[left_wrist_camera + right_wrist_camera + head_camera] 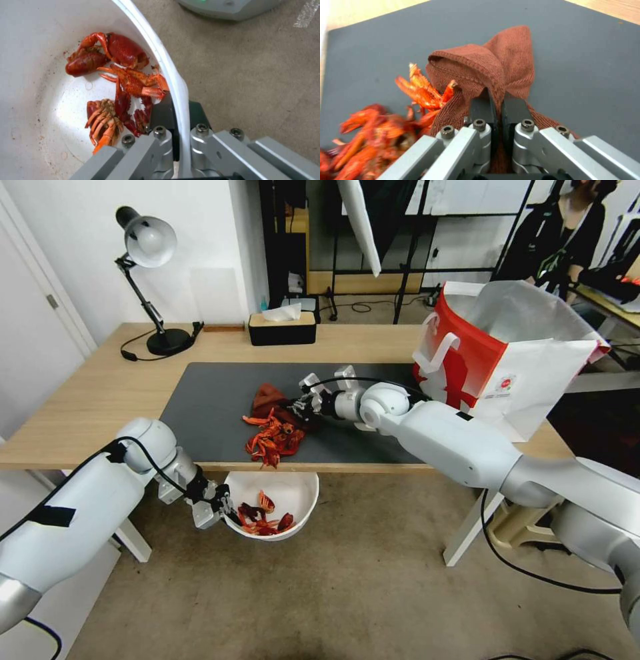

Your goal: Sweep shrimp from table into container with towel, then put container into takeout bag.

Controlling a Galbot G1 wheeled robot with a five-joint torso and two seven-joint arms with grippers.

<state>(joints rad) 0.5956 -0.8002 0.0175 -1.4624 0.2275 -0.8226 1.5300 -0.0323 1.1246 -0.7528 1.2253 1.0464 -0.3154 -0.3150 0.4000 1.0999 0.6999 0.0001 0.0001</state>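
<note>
Meanwhile: towel at the heap, bowl under the table edge

You have the right gripper [298,407] on the dark mat [207,400], jaws clamped on the bunched towel [493,67], with the shrimp [272,437] heaped just at its 7 o'clock, touching the cloth. Your left gripper [215,507] pinches the rim of the bowl [297,493] below the table [87,393] edge, at the heap's 6 o'clock; several shrimp lie inside. At 2 o'clock stands the takeout bag [513,353].
</note>
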